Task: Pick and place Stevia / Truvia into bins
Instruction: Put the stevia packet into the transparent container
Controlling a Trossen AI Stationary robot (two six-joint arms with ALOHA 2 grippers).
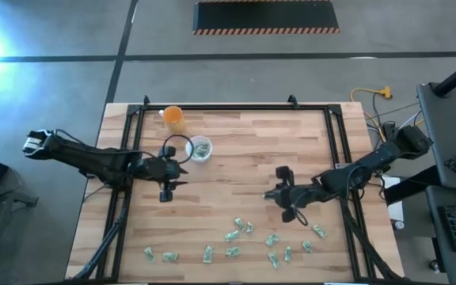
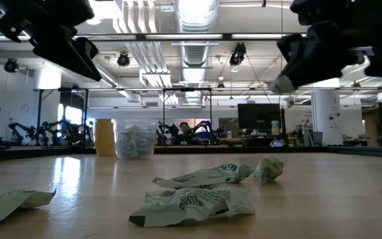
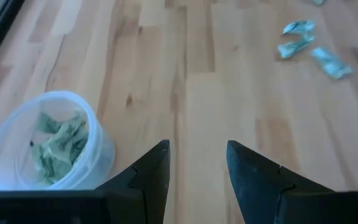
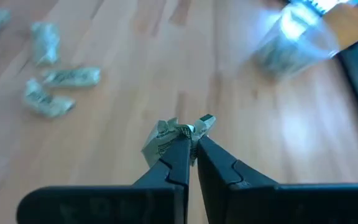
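A wooden table (image 1: 236, 158) with a black frame carries an orange cup (image 1: 173, 118) near its far edge and a clear cup (image 1: 199, 149) holding green sachets just beside the left gripper (image 1: 167, 170); the right gripper (image 1: 285, 194) hangs above open table, back from the scattered sachets (image 1: 240, 229) along the near edge

Robotics laboratory or workshop hall. Indicators: exposed ceiling ducts (image 2: 197, 16) and strip lights, further robot arms on stands (image 2: 38, 129) along the rear, monitors (image 2: 256, 118), concrete floor with hazard-striped mat (image 1: 266, 17), butcher-block table (image 1: 236, 150).
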